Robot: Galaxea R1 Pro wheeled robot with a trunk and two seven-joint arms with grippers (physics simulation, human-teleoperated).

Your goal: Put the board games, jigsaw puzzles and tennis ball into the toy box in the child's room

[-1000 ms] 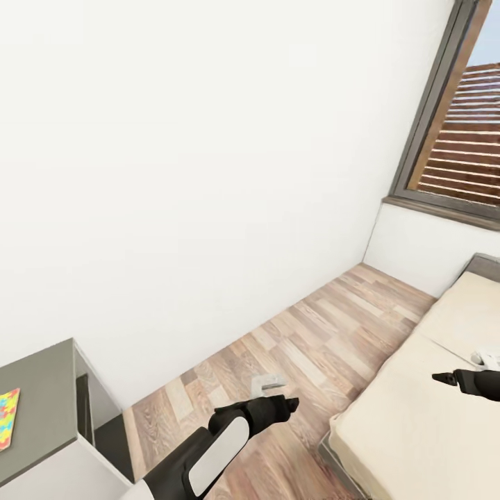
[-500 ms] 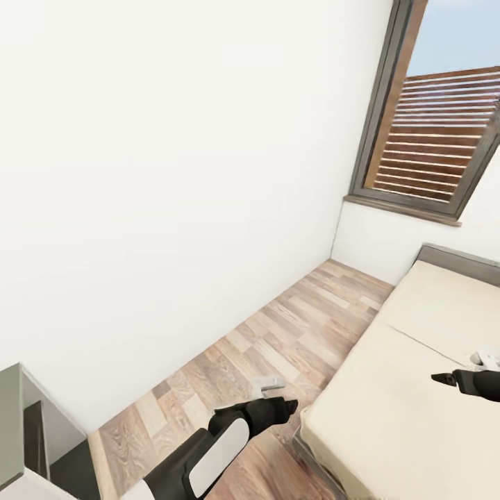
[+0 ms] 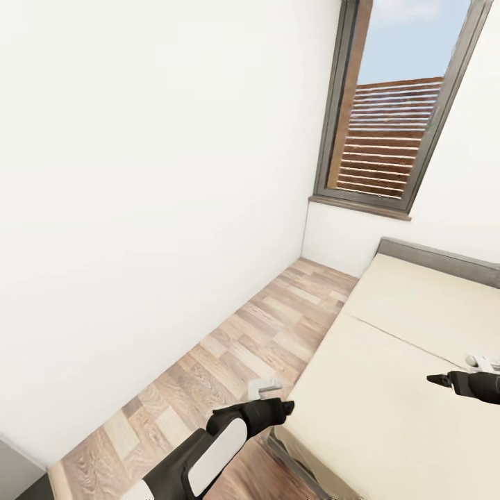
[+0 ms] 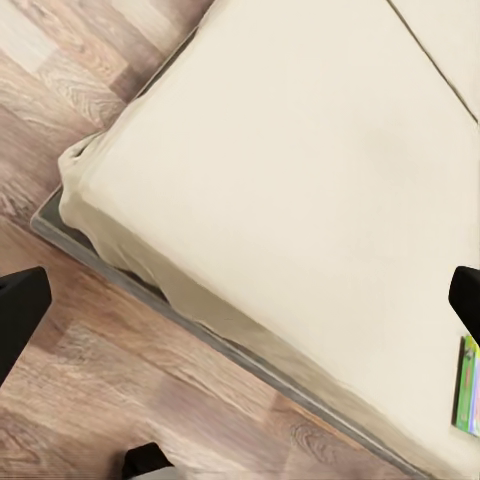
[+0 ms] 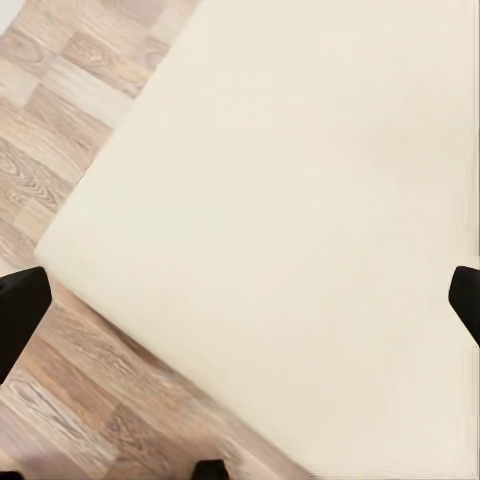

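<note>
Fingers of both grippers are standing apart, empty, while I'm steering toward the bed (image 3: 389, 375) at three o'clock; a board game (image 4: 467, 388) is lying near its edge, so I'm approaching slowly.

my left arm (image 3: 208, 451) reaches over the plank floor (image 3: 229, 361) beside the bed (image 3: 389, 389); my right gripper (image 3: 444, 380) hangs above its beige mattress, a window (image 3: 389, 132) ahead.
</note>
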